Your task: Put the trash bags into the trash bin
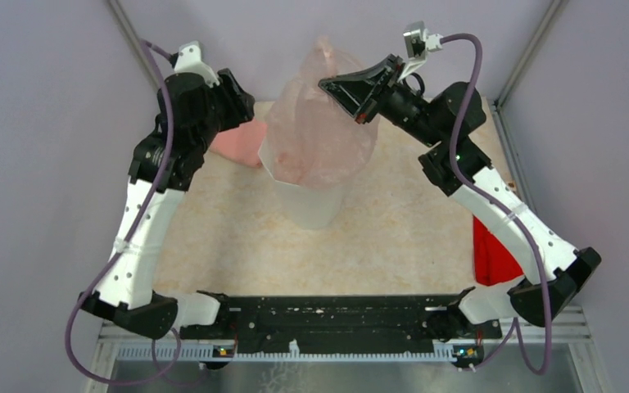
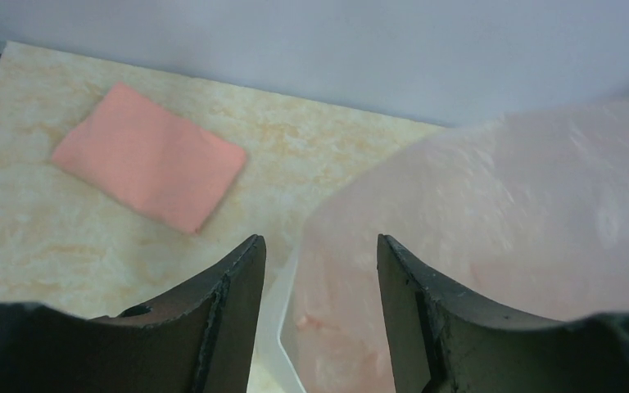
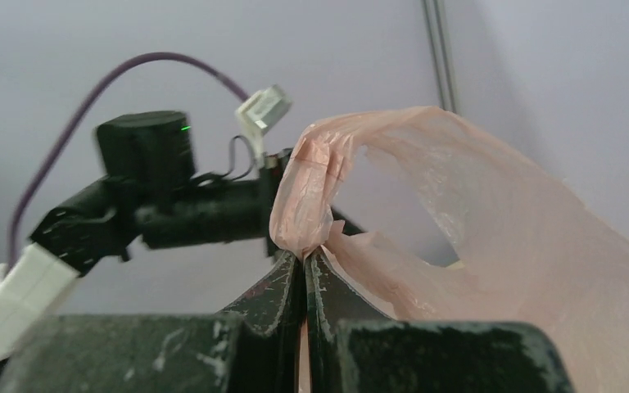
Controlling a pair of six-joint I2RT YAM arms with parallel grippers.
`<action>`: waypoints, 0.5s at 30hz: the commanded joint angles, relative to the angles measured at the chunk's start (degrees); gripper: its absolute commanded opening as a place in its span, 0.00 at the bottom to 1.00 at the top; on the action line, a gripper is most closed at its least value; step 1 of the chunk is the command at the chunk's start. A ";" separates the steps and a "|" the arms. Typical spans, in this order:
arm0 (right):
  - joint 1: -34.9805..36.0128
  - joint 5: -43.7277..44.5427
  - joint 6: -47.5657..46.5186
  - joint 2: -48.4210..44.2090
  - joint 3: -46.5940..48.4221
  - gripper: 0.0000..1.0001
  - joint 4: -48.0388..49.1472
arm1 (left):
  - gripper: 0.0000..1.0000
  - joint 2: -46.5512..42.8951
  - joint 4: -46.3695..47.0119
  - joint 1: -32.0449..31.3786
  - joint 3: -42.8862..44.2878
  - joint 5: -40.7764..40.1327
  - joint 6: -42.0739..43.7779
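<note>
Step in hand: seating the trash bag (image 1: 319, 135) in the trash bin (image 1: 309, 209). The bag's lower part appears inside the bin mouth, while the rest balloons above the rim. The right end effector (image 3: 303, 255) is clamped on 1 bag handle. The left end effector (image 2: 319, 246) is parted and empty, beside the bin. Next move, judged: push the film down, then release. The film is pale pink, translucent and crinkled.
</note>
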 commanded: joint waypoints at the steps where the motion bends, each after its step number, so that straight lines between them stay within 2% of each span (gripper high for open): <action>1: -0.30 -3.78 2.92 -4.33 -1.60 0.00 4.61 | 0.59 7.46 3.95 5.87 5.13 9.49 -0.63; 4: -0.29 -3.72 3.11 -4.92 -2.12 0.00 3.72 | 0.56 12.10 4.83 6.06 7.21 16.47 -1.50; 7: -0.36 -3.89 3.25 -5.23 -2.33 0.00 3.54 | 0.53 13.38 7.29 5.72 3.54 22.08 -2.61; 15: -0.29 -2.90 2.32 -5.01 -1.44 0.00 1.00 | 0.45 7.09 11.24 -1.14 -10.67 20.69 -3.42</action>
